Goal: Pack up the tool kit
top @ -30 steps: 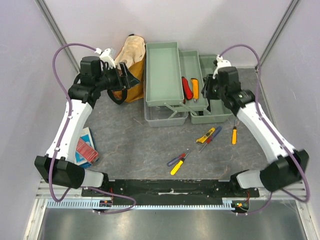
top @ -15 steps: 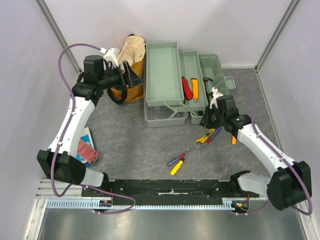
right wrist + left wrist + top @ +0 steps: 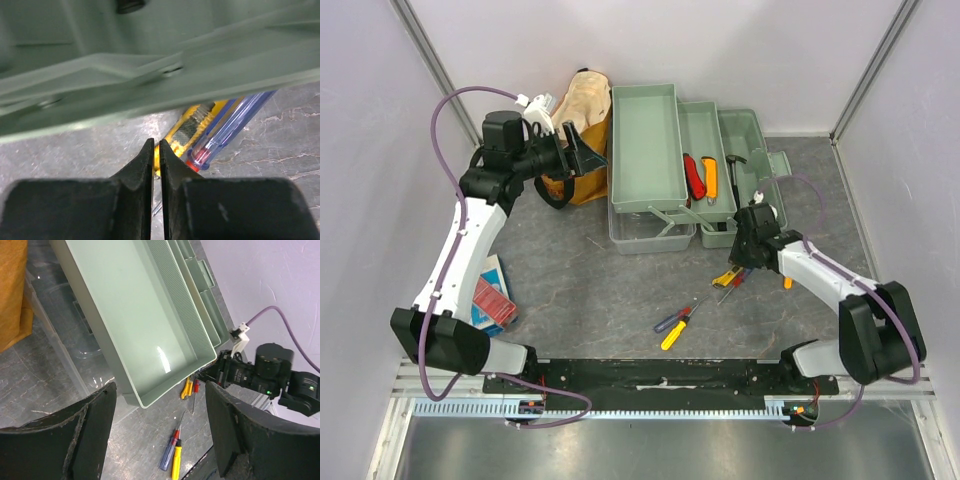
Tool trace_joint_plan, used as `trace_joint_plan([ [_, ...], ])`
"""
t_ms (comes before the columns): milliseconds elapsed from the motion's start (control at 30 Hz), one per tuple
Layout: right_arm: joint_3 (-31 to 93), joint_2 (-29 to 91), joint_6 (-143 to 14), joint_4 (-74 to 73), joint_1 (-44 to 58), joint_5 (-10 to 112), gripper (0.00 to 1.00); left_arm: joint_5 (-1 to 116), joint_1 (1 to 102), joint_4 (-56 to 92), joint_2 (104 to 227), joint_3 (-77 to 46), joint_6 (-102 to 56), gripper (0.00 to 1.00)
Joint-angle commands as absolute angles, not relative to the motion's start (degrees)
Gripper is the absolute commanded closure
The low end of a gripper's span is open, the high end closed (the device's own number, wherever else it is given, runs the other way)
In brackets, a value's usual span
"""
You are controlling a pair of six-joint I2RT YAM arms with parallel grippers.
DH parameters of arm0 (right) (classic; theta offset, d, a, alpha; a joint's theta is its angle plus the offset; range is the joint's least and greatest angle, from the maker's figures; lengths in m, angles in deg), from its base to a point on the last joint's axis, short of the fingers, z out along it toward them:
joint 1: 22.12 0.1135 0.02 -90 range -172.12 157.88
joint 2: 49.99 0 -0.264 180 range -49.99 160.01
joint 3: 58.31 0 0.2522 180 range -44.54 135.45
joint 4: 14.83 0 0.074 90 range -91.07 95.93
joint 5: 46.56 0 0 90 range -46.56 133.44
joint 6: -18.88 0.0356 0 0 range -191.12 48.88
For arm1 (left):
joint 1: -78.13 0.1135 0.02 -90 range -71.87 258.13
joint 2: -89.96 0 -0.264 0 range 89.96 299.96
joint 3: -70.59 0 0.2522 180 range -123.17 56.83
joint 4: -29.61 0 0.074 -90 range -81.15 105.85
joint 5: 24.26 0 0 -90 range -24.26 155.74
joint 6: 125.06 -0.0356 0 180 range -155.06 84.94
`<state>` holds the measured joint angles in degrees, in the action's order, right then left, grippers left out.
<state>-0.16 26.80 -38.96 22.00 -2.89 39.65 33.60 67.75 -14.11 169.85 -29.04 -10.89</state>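
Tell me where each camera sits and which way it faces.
Top external: above and behind the robot, looking down at the toolbox; left arm and right arm show.
Left wrist: on the left arm, facing the toolbox's tray; its open left tool frames it.
Right wrist: low, facing the yellow-and-black tool beside the toolbox; shut right tool shows.
Shared: all three show that tool.

Toolbox point(image 3: 645, 130): pale grey-green, trays plain, lowest part clear plastic.
Inside toolbox, middle tray: red handle point(image 3: 692, 176), orange handle point(image 3: 711, 178).
Table point(image 3: 580, 280): dark grey, pale marbled veins.
In front of toolbox: yellow-and-black tool point(image 3: 184, 131); clear blue handle point(image 3: 227, 131) with red end; blue screwdriver point(image 3: 165, 461) with red collar; yellow screwdriver point(image 3: 175, 471).
Left of toolbox: bag point(image 3: 582, 115) mustard-yellow, cream top.
Far left of toolbox, nearer: booklet point(image 3: 490, 298) red and blue.
Cables point(image 3: 444, 170) purple.
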Motion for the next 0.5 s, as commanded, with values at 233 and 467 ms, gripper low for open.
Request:
trace_joint_plan([
  [233, -1.8, 33.8, -27.4, 21.6, -3.4, 32.7, 0.72, 33.7, 67.6, -13.6, 167.3, -29.1, -11.5, 0.23],
  [467, -1.1, 34.7, -25.5, 24.8, -4.1, 30.8, 0.61, 34.2, 67.5, -14.1, 167.3, -29.4, -12.0, 0.23],
])
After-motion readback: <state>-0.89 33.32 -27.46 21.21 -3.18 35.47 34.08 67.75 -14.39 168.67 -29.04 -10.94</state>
